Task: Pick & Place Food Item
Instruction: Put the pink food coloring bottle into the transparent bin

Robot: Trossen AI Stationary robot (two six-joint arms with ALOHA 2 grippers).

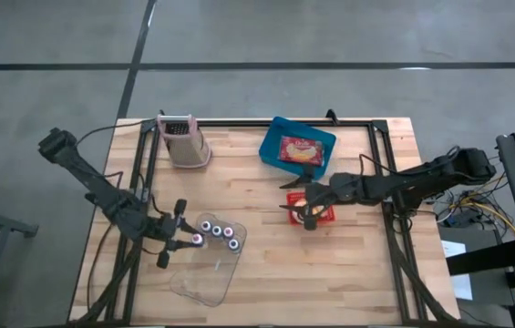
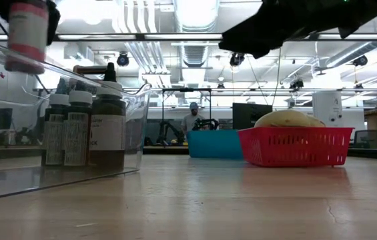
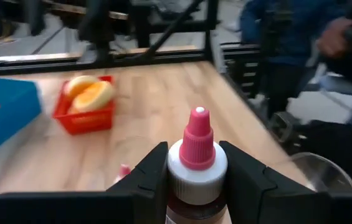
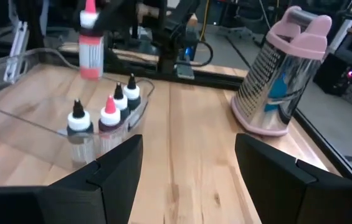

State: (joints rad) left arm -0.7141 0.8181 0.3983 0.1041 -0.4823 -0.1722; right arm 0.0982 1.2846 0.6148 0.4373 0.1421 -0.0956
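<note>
Two arms work the table (image 1: pixel 348 264) from above: the left gripper (image 1: pixel 182 239) holds a pink-capped bottle (image 1: pixel 196 240) over the clear tray (image 1: pixel 204 282), the right gripper (image 1: pixel 304 211) hovers above the red basket (image 1: pixel 323 217). At table level, the bottle (image 2: pixel 27 37) hangs upright, apparently mid-transfer. Left wrist: fingers (image 3: pixel 151 177) clamp its neck, cap up; lowering comes next. Right wrist: fingers (image 4: pixel 116 165) spread wide, empty.
</note>
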